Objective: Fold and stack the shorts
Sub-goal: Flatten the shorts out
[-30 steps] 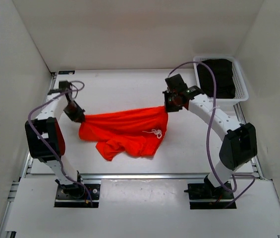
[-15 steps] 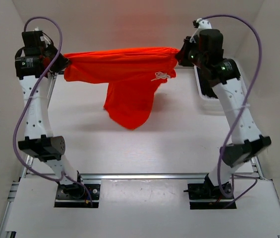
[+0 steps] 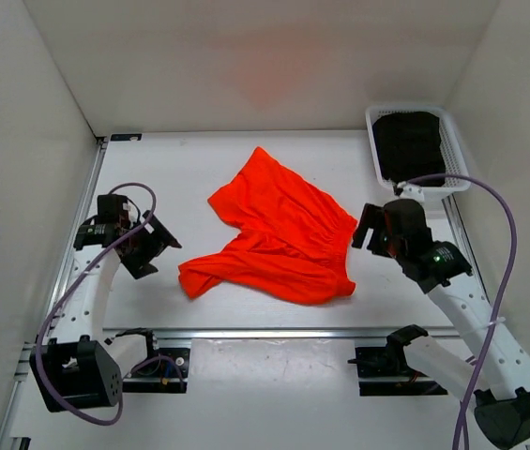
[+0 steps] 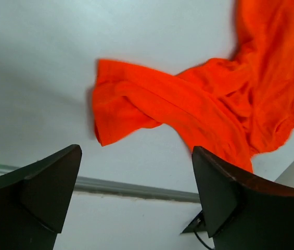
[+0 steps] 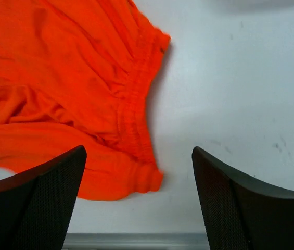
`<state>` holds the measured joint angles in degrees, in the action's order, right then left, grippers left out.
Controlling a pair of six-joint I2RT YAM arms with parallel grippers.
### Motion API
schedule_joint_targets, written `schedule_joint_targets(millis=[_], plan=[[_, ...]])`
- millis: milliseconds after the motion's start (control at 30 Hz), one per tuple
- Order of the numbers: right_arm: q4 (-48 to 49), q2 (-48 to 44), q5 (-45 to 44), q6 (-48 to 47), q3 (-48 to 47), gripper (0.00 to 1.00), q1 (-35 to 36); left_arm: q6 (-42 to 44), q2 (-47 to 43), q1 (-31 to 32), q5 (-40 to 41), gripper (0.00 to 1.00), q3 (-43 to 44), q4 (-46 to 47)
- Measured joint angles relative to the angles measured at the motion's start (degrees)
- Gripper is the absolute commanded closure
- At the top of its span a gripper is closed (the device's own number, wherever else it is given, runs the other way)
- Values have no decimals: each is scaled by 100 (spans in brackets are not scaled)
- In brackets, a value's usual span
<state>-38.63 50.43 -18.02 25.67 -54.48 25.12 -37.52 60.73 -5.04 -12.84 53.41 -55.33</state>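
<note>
The orange-red shorts [image 3: 279, 230] lie crumpled on the white table, one leg reaching back, the other trailing to the front left. Their gathered waistband [image 5: 136, 104] is on the right side. My left gripper [image 3: 163, 251] hovers open just left of the front leg's end [image 4: 120, 112], with nothing between its fingers. My right gripper [image 3: 366, 228] stands open just right of the waistband, also holding nothing. In the wrist views the shorts [image 4: 209, 99] [image 5: 58, 78] lie beyond the spread fingers, and neither gripper [image 4: 136, 148] [image 5: 139, 148] touches them.
A white basket [image 3: 460, 159] holding dark cloth [image 3: 410, 145] stands at the back right corner. White walls enclose the table on three sides. A metal rail [image 3: 274, 331] runs along the front edge near the arm bases.
Half a second ago both grippers held the shorts stretched high between them. Both have let go and dropped towards the front, and the shorts now lie on the table.
</note>
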Motion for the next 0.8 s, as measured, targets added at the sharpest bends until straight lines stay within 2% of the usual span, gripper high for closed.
schedule_joint_targets(millis=[67,100,133,167,233,300,333,367,400,467,500,633,800], plan=[[-262,-162,-81,407,328,31,2,-33,160,0,-7,17,-129,-83],[-365,-214,-90,590,415,51,-7,-44,243,0,4,31,-85,-46],[-428,-243,-63,721,455,51,-33,-57,323,0,28,36,7,-22],[-481,-249,9,914,461,71,-74,-31,407,0,68,40,133,-39],[-479,-201,232,1200,461,87,-219,15,568,0,153,46,411,-17],[-428,-81,660,1491,516,88,-457,50,671,0,245,44,533,20],[-376,-28,887,1639,601,85,-570,55,697,0,286,39,518,11],[-269,2,1167,1786,761,78,-713,52,704,0,308,34,442,13],[-131,0,1438,1934,992,56,-837,46,704,-2,313,21,328,17],[28,-105,2028,2251,1620,39,-1062,20,688,-4,284,12,-48,59],[61,-190,2330,2387,1941,23,-1172,-35,691,0,271,12,-247,55],[96,-579,3150,2822,2796,19,-1399,-122,994,85,260,12,-553,98],[334,-651,3602,3115,2992,19,-1462,-160,1917,269,339,21,-485,514]])
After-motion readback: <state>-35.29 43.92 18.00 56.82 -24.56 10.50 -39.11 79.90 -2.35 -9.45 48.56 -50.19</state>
